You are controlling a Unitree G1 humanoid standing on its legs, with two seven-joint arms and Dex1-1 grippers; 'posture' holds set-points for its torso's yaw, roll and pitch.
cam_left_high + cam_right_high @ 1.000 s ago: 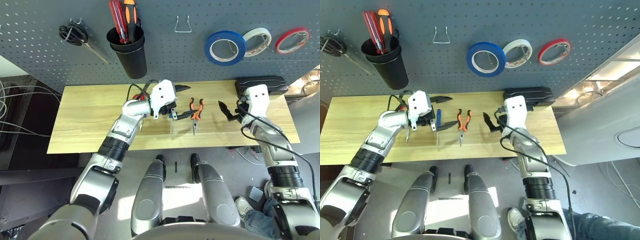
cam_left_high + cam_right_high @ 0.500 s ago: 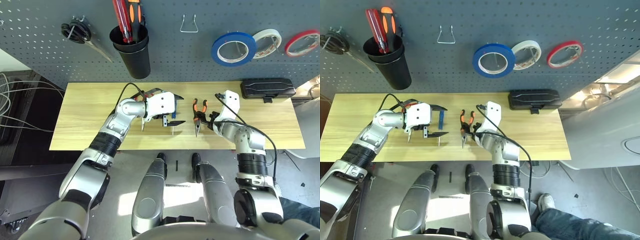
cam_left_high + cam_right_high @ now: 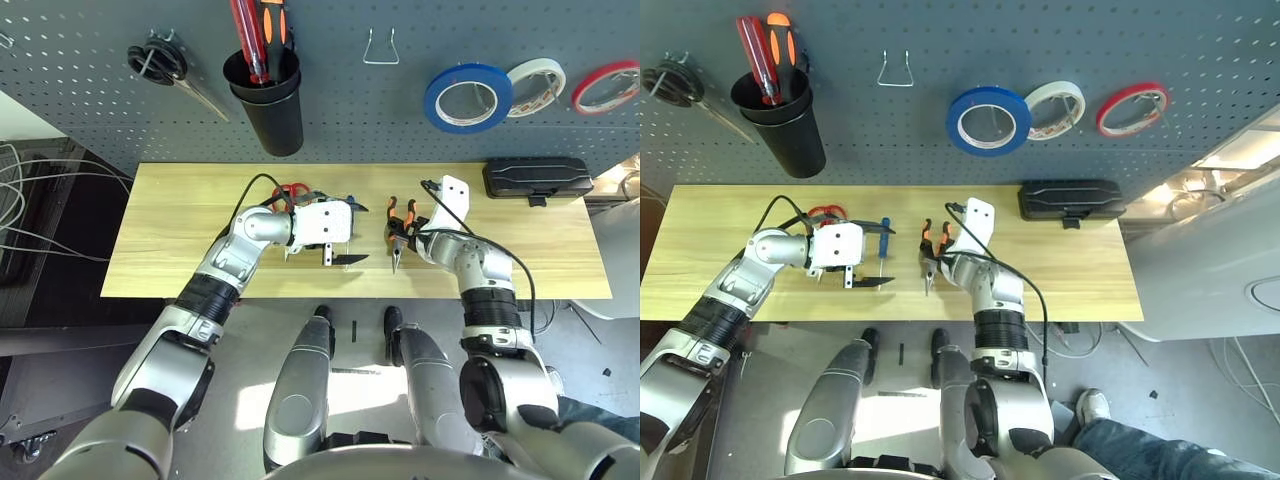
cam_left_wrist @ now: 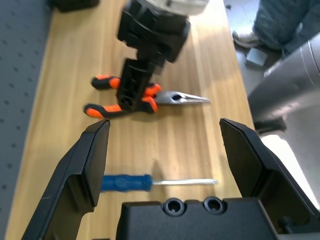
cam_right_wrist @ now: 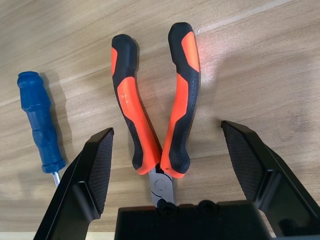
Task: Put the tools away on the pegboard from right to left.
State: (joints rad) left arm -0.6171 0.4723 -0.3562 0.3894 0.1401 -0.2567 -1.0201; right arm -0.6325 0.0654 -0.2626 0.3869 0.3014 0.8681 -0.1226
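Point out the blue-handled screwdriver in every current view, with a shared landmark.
Left eye: partly hidden beside the left gripper.
Right eye: screwdriver, left of centre.
Left wrist: low centre, between the fingers.
Right wrist: left edge.
Shared landmark: orange-and-black pliers.

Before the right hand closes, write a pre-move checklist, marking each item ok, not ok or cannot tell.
Right hand open: ok.
Needle-nose pliers between its fingers: ok.
Blue-handled screwdriver outside that grasp: ok.
Left hand open and empty: ok.
Blue tape roll up on the pegboard: ok.
Red-handled scissors put away: not ok, still on the table.
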